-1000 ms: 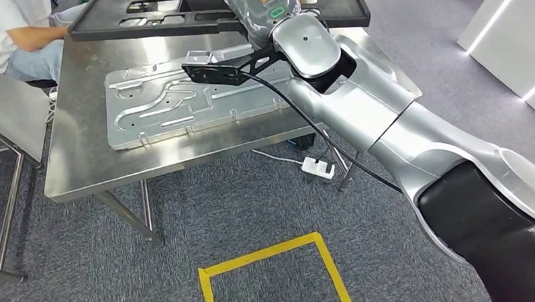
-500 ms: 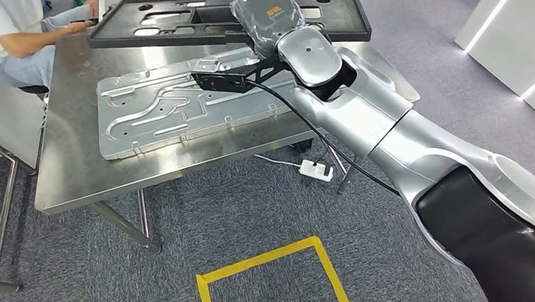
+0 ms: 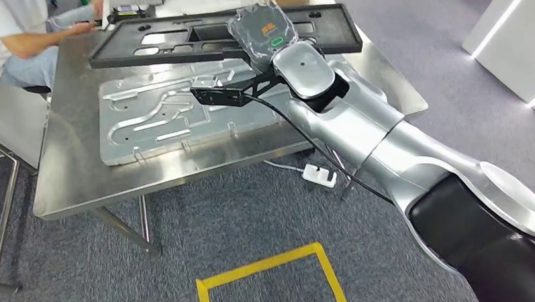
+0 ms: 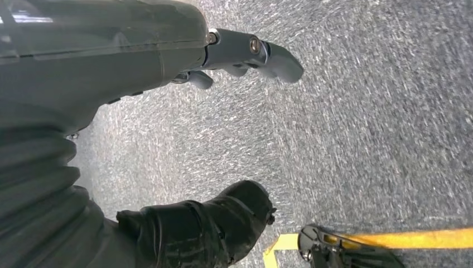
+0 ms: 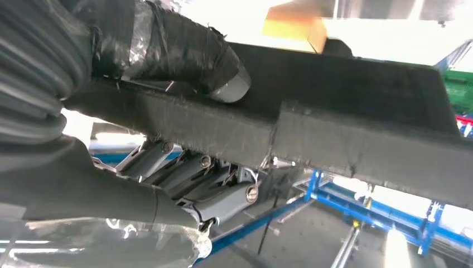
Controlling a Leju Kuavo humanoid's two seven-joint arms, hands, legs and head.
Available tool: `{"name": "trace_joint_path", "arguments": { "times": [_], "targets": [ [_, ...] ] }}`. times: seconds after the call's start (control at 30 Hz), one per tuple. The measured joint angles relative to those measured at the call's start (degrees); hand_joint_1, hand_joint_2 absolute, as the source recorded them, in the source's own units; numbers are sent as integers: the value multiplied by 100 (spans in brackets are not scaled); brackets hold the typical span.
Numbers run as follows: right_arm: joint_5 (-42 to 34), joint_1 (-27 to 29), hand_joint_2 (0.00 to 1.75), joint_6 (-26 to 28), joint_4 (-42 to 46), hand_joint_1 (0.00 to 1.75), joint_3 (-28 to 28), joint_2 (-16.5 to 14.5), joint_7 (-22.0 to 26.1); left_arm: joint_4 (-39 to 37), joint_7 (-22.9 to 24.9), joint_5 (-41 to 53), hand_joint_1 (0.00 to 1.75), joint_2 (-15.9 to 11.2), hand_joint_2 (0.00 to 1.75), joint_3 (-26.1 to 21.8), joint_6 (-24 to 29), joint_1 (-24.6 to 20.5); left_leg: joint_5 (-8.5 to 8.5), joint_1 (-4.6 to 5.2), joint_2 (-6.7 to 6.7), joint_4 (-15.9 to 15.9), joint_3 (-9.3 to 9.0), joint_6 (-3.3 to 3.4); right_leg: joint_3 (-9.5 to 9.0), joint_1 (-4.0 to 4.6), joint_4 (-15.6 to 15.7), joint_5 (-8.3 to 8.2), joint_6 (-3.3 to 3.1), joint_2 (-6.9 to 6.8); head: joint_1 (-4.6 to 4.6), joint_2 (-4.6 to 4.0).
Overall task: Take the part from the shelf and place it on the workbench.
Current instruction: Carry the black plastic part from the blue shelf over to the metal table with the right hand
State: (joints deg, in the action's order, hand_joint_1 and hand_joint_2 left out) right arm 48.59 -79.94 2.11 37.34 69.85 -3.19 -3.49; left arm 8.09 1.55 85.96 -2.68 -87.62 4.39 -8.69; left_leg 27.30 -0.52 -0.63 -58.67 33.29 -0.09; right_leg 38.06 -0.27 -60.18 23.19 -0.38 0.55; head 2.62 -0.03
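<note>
Part (image 3: 222,35) | black frame, gripped by right robot hand (image 3: 265,31) | no readable writing

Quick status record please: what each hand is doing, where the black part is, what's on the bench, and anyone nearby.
right hand: grips the black foam frame by its edge, fingers on top, thumb beneath
black foam frame: held over the far side of the workbench; whether it touches the bench cannot be told
left hand: holds nothing, hanging over grey carpet
on bench: stamped metal panel, lying flat
person: seated at the bench's far left corner
</note>
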Motion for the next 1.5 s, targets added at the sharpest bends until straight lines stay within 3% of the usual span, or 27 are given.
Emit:
{"name": "trace_joint_path", "arguments": {
  "times": [0.07, 0.13, 0.2, 0.27, 0.3, 0.33, 0.4, 0.43, 0.53, 0.6, 0.67, 0.73, 0.77, 0.8, 0.83, 0.87, 0.93, 1.0, 1.13, 1.23, 1.3, 1.33, 1.43, 1.5],
  "targets": [
    [10, 34, 175, 1, -17, 175, 0, -10, 13, 0, 2, 4, 0, 1, 175, 0, 1, 1, 41, -14, 9, -8, -6, -45, -17, -11, 30, 18, -47, 18, 1, 0],
    [18, 39, 175, 3, -35, 175, 0, -15, 10, 0, 4, 5, 0, -1, 175, 1, 2, 3, 213, -23, 25, -291, 129, -99, -48, -40, 51, 30, -98, 21, 15, 0],
    [26, 51, 175, 5, -48, 175, 0, -22, 8, 0, 5, 7, 0, -4, 175, 1, 4, 0, 500, -27, 37, -1004, 508, -143, -75, -40, 53, 57, -138, 25, 31, -1],
    [28, 107, 175, 5, -62, 175, 0, -25, 14, 0, 8, 8, 0, -3, 175, 0, 3, 2, 591, -28, 37, -1583, 876, -159, -122, -30, 52, 94, -157, 31, 31, -1],
    [28, 139, 175, 5, -70, 175, 0, -27, 19, 0, 10, 9, 0, -1, 175, 0, 3, 6, 472, -27, 37, -1579, 928, -152, -156, -25, 51, 118, -159, 34, 31, -1],
    [28, 162, 175, 5, -76, 175, 0, -30, 22, 0, 12, 11, 0, 1, 175, 0, 2, 9, 256, -25, 36, -1359, 875, -136, -198, -21, 50, 145, -157, 37, 31, -1],
    [28, 165, 175, 5, -86, 175, 0, -36, 25, 0, 14, 12, 0, -4, 175, 0, 2, 9, -209, -3, 34, -583, 571, -77, -277, -13, 56, 199, -141, 38, 28, -1],
    [28, 153, 175, 5, -90, 175, 0, -38, 25, 0, 14, 13, 0, -8, 175, 0, 2, 7, -326, 17, 32, -262, 429, -46, -296, -7, 60, 216, -126, 39, 27, -1],
    [28, 144, 175, 7, -102, 175, 0, -44, 26, 0, 15, 13, 0, -14, 175, 0, 2, -1, -314, 58, 34, 25, 295, 15, -297, 7, 86, 223, -63, 40, 25, -1],
    [28, 149, 175, 8, -115, 175, 0, -48, 27, 0, 16, 13, 0, -14, 175, 0, 2, 6, -324, 21, 43, 88, 248, 56, -270, 14, 27, 284, -8, 22, 15, -1],
    [28, 130, 175, 8, -123, 175, 0, -50, 26, 0, 17, 13, 0, -11, 175, 0, 2, 6, -329, -12, 53, 148, 185, 108, -61, 18, -407, 501, 38, 4, -5, 1],
    [29, 136, 175, 3, -127, 175, 0, -50, 27, 0, 14, 14, 0, -9, 175, 0, 1, -2, -303, -9, 53, 149, 156, 142, 345, 13, -1150, 764, 61, 0, -17, 0],
    [30, 158, 175, 1, -129, 175, 0, -51, 32, 0, 13, 14, 0, -9, 175, 0, -1, -3, -284, -10, 52, 140, 143, 147, 515, 7, -1407, 798, 69, -1, -17, 0],
    [33, 181, 175, -3, -131, 175, 0, -51, 37, 0, 10, 16, 0, -8, 175, 0, -2, -2, -260, -12, 49, 126, 129, 145, 593, 0, -1466, 727, 73, -3, -18, -1],
    [36, 198, 175, -4, -133, 175, 0, -52, 42, 0, 7, 19, 0, -7, 175, 0, -3, -1, -231, -14, 42, 103, 115, 138, 559, -10, -1301, 554, 73, -6, -17, -1],
    [40, 205, 175, -5, -135, 175, 0, -52, 45, 0, 4, 20, 0, -4, 175, 0, -5, 0, -196, -16, 33, 70, 103, 127, 427, -19, -955, 321, 67, -11, -19, -1],
    [46, 200, 175, -4, -137, 175, 0, -57, 45, 0, -2, 23, 0, -2, 175, 0, -7, 1, -119, -2, 16, -6, 103, 79, 123, -20, -282, 53, 44, -20, -13, -1],
    [52, 206, 175, -6, -139, 175, 0, -73, 49, 0, -5, 27, 0, -2, 175, 0, -7, 1, -82, 10, 10, -37, 119, 20, -2, 1, -33, 48, 18, -13, -2, -1],
    [68, 220, 175, -10, -149, 175, 0, -84, 45, 0, -6, 36, 0, -2, 175, 0, 1, 6, 49, -10, 24, -190, 188, -92, -65, -26, 51, 40, -78, 5, 17, 0],
    [87, 239, 175, -21, -162, 175, 0, -107, 49, 0, -5, 47, 0, -7, 175, 0, 19, 1, 448, -24, 36, -1155, 680, -160, -120, -39, 72, 69, -135, 10, 41, -1],
    [98, 289, 175, -38, -178, 175, 0, -125, 71, 0, -4, 57, 0, -4, 175, 0, 24, 5, 480, -28, 36, -1575, 965, -177, -157, -36, 71, 100, -147, 17, 40, -1],
    [101, 312, 175, -46, -184, 175, 0, -131, 83, 0, -4, 65, 0, -2, 175, 0, 24, 8, 329, -28, 36, -1461, 953, -173, -184, -35, 71, 118, -141, 21, 40, -1],
    [103, 321, 175, -57, -194, 175, 0, -149, 97, 0, -4, 82, 0, -5, 175, 0, 32, 7, -261, -11, 35, -360, 490, -124, -268, -27, 71, 180, -100, 27, 39, -1],
    [106, 311, 175, -58, -202, 175, 0, -161, 100, 0, -4, 83, 0, -7, 175, 0, 37, 0, -322, 22, 31, 0, 316, -78, -274, -13, 81, 196, -53, 32, 35, -1]
  ]
}}
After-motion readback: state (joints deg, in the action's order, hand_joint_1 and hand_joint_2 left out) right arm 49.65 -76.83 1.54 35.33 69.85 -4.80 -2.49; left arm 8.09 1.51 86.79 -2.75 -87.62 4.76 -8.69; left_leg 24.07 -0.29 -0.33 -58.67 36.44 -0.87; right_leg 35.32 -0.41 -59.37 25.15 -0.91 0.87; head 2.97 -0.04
